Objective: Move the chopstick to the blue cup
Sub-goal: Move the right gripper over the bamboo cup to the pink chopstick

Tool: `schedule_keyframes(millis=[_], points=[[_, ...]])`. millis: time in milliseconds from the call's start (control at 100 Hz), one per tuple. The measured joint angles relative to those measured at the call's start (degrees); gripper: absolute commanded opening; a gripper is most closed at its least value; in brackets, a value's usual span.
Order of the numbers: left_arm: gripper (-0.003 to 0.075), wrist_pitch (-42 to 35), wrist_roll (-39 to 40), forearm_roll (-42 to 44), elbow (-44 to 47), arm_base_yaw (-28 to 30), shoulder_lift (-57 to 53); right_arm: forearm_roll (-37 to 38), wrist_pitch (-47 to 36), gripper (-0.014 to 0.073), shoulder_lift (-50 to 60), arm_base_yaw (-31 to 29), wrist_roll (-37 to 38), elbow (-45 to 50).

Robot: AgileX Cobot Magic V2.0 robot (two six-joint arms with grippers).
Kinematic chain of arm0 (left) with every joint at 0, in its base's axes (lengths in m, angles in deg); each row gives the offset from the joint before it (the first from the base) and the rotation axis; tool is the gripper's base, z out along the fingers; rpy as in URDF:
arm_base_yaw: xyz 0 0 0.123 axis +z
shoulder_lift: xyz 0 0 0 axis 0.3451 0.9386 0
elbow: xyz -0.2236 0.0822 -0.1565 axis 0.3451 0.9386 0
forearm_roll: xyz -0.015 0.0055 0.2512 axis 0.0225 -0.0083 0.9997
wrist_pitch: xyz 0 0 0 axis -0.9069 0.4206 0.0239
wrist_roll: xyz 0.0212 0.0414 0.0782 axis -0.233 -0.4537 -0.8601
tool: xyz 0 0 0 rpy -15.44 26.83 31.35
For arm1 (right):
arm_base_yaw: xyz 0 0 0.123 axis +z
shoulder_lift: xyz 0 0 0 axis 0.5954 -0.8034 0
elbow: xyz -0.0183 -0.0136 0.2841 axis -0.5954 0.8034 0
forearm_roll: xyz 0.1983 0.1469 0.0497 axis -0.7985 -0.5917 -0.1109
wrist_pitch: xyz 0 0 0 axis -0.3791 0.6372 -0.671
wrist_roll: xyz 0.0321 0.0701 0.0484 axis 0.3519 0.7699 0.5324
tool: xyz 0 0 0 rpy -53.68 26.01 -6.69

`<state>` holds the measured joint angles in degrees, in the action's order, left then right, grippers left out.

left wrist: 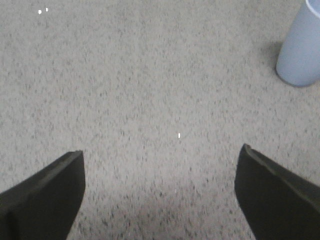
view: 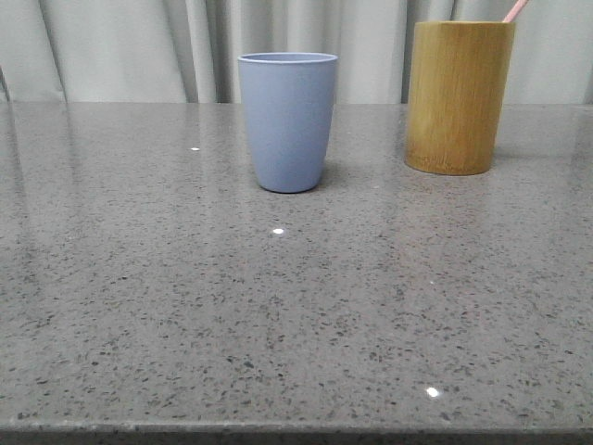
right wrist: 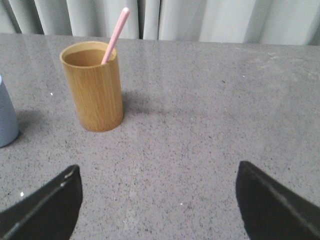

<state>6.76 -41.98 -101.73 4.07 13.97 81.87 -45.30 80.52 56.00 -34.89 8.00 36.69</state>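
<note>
Chopstick [right wrist: 115, 34] stands tilted in wooden cup [view: 459, 97], right of blue cup [view: 288, 121], on speckled grey countertop [view: 278, 315]. Pale curtain [view: 139, 46] behind. Left gripper [left wrist: 160, 192] and right gripper [right wrist: 159, 200] both spread wide, empty.

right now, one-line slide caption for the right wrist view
Open right gripper faces the wooden cup holding the pink chopstick.

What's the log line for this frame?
phase: pre-grasp | chopstick: in wooden cup | blue cup: upright | left gripper: open | right gripper: open
</note>
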Motion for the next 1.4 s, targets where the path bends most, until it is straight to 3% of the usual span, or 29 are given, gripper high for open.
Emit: schedule_keyframes(millis=[260, 580, 880, 1400], points=[[0.0589, -1.09, 0.0, 0.0, 2.9, 0.0, -2.46, -6.24, -13.36, 0.0621, -5.12, 0.0, 0.0, 0.89], [0.0589, -1.27, 0.0, 0.0, 2.93, 0.0, -2.46, -12.66, -30.46, 0.0612, -20.46, 0.27, 0.0, 4.22], [0.0589, -1.27, 0.0, 0.0, 2.93, 0.0, -2.46, -13.63, -47.45, 0.0612, -33.59, 7.03, 0.0, 4.31], [0.0589, -1.27, 0.0, 0.0, 2.93, 0.0, -2.46, -14.09, -68.34, 0.0612, -47.33, 9.47, 1.73, 4.31]])
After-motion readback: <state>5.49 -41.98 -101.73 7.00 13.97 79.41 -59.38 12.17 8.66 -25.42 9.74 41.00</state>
